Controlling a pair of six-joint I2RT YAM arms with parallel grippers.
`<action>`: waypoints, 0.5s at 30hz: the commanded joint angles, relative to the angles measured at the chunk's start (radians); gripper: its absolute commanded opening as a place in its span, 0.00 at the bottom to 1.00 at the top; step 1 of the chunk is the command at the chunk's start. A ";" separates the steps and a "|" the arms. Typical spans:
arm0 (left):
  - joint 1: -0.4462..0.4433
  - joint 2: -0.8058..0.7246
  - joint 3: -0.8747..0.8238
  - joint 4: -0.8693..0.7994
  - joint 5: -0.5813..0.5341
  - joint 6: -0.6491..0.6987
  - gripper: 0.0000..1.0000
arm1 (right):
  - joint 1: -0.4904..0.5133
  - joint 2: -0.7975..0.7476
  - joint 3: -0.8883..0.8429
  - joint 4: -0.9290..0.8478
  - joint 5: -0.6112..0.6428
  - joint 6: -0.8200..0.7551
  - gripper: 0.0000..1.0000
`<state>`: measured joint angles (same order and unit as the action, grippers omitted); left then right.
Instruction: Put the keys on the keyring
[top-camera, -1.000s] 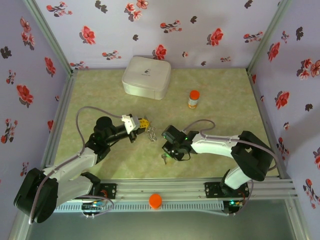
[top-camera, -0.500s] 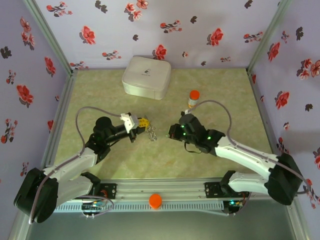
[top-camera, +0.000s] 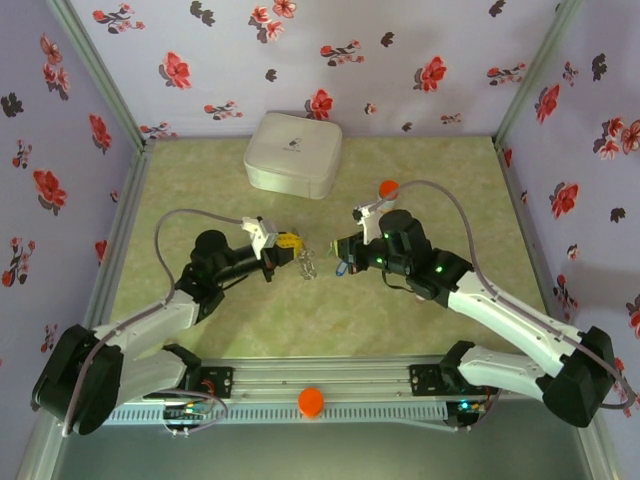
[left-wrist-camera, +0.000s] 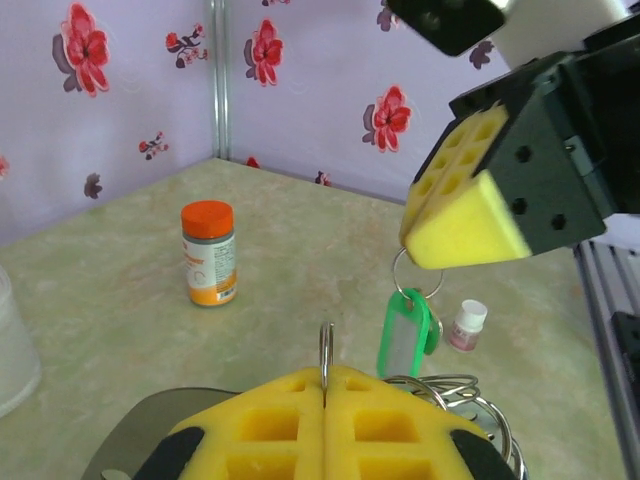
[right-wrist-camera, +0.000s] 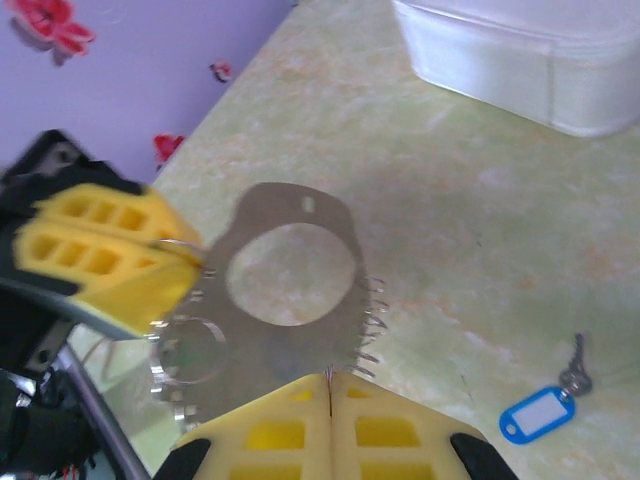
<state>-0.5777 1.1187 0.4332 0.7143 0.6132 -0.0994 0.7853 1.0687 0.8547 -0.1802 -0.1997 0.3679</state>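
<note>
My left gripper (top-camera: 289, 243) (left-wrist-camera: 323, 378) is shut on a thin metal ring of the keyring (left-wrist-camera: 325, 345). More of its loops (left-wrist-camera: 470, 392) hang below as a short chain (top-camera: 305, 266). My right gripper (top-camera: 346, 257) (right-wrist-camera: 330, 380) is shut on the small ring of the green key (left-wrist-camera: 407, 332), which dangles from its yellow pads (left-wrist-camera: 465, 215) just beyond the left gripper. The two grippers face each other a few centimetres apart above the table. The blue key (right-wrist-camera: 540, 412) lies flat on the table under the right arm.
An orange-capped bottle (top-camera: 387, 190) (left-wrist-camera: 208, 252) stands behind the right gripper. A small white-capped vial (left-wrist-camera: 467, 322) stands on the mat near the green key. A white box (top-camera: 293, 152) sits at the back. Flowered walls enclose the table.
My right arm has swung from low near the front edge up and back, bringing its gripper level with the left one. The left gripper has barely moved.
</note>
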 joint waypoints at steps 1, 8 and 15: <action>-0.007 0.018 0.013 0.117 0.031 -0.084 0.00 | -0.005 0.016 0.068 0.002 -0.107 -0.106 0.00; -0.007 0.040 0.025 0.101 0.065 -0.104 0.00 | -0.004 0.052 0.107 -0.017 -0.115 -0.146 0.00; -0.008 0.042 0.044 0.037 0.072 -0.082 0.00 | -0.003 0.108 0.157 -0.046 -0.133 -0.162 0.00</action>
<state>-0.5789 1.1610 0.4370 0.7296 0.6582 -0.1795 0.7853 1.1652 0.9707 -0.2184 -0.2974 0.2314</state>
